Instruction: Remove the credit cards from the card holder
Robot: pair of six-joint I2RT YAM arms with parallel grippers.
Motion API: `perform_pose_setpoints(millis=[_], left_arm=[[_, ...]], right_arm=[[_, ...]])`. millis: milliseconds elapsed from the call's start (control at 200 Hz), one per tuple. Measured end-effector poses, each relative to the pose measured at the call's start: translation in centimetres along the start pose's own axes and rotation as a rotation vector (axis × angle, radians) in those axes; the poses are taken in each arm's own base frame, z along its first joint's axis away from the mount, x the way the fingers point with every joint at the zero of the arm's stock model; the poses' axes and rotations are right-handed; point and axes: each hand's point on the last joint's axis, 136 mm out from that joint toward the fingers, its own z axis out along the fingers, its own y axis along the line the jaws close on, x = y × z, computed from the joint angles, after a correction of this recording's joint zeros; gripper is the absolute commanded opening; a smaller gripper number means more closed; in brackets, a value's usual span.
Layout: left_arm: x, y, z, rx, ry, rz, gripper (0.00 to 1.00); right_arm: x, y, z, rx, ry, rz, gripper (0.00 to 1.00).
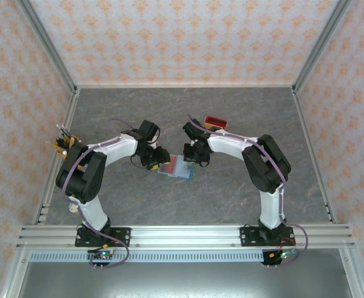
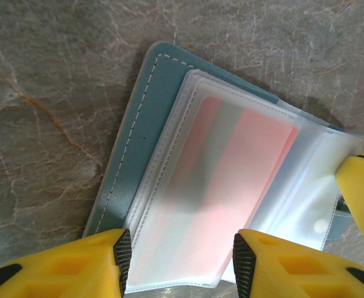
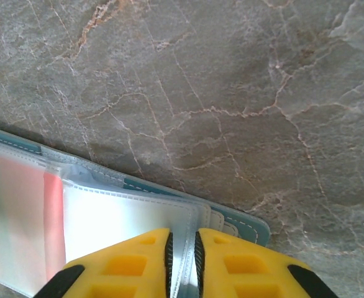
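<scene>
Left claw (image 2: pixel 181 251): jaws apart, bracketing the near edge of a frosted sleeve of the card holder (image 2: pixel 146 118). We can't tell if the pads press the sleeve's sides or stand off. Right claw (image 3: pixel 182 251): clenched on the card holder, nipping a thin clear sleeve leaf at its right end. Holder lies open and flat on the desk (image 1: pixel 238 202), between the two claws.

Red credit card (image 2: pixel 259 155) sits inside the bracketed sleeve, a darker band beside it toward the holder's stitched edge. Second card or stripe, we can't say.

Our read on handling: card is light, thin, stiff, slick. Sleeves are soft, floppy plastic, likely to buckle and cling. Holder weighs little and will skate on the smooth marble-pattern desk unless anchored. Best hold: the card's edge at the sleeve mouth, pinched face-to-face. Which way the mouth faces isn't clear.

Materials: teal matte cover, white stitching, rounded corners; milky sleeves with welded seams. Beyond the holder, a small red item (image 1: pixel 216 119), too small to identify.
</scene>
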Motion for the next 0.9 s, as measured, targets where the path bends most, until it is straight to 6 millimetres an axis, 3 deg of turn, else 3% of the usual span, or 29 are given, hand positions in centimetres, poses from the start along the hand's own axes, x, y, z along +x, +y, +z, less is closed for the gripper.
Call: perform_pose_setpoints(millis=[510,901], left_arm=[[0.01,-0.72,0.45,0.006,0.024,0.025,0.61],[0.16,-0.50,0.85,-0.051,0.038,0.130,0.61]], right_arm=[[0.03,-0.03,0.07,0.001,0.002,0.000,0.21],[0.10,0.00,0.14,-0.002,0.006,0.001,0.21]])
